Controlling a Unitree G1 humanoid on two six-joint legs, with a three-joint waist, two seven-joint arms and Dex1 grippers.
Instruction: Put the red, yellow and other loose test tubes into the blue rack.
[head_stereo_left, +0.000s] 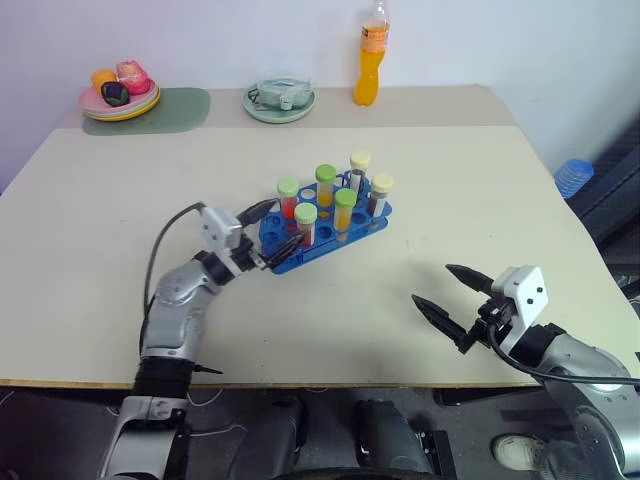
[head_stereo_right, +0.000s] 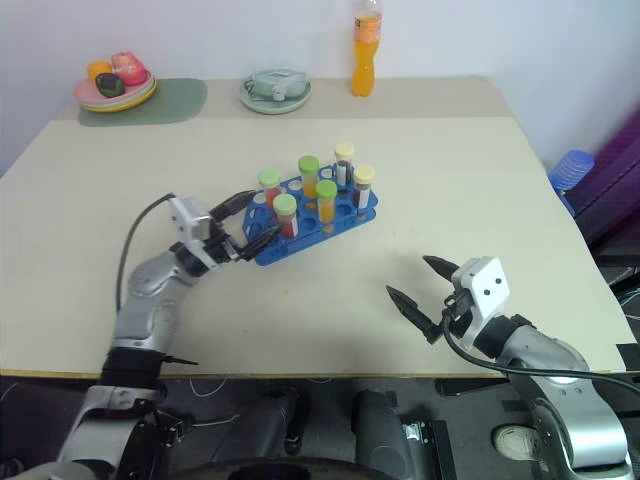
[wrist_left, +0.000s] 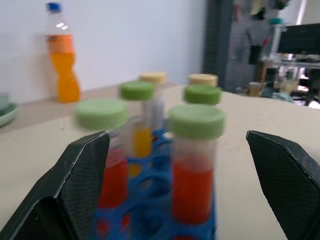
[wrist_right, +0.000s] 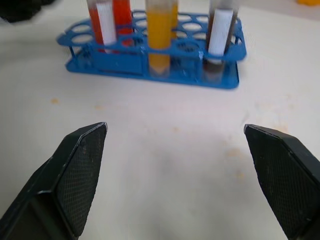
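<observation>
The blue plastic rack (head_stereo_left: 325, 225), rectangular with rows of round holes, sits near the middle of the pale counter (head_stereo_left: 470, 180), and six clear capped test tubes stand upright in it: red liquid under light green caps at the end nearest the left gripper (head_stereo_left: 270, 231), yellow under darker green in the middle, brown under cream caps at the far end. In the head views no tube lies loose on the counter, so the loading looks finished, with the left arm at the release stage; the next move would be to draw that arm clear without knocking the rack. Its fingers (head_stereo_left: 262, 209) are spread wide, empty, just beside the rack's near end; whether they touch it I cannot tell. The right gripper (head_stereo_left: 450, 297) hangs near the counter's front edge, well apart from the rack, fingers wide and empty. The left wrist view looks between spread fingers (wrist_left: 75, 175) at the nearest red tube (wrist_left: 194, 165). The right wrist view shows open fingers (wrist_right: 75, 180) over bare counter, facing the rack's long side.
</observation>
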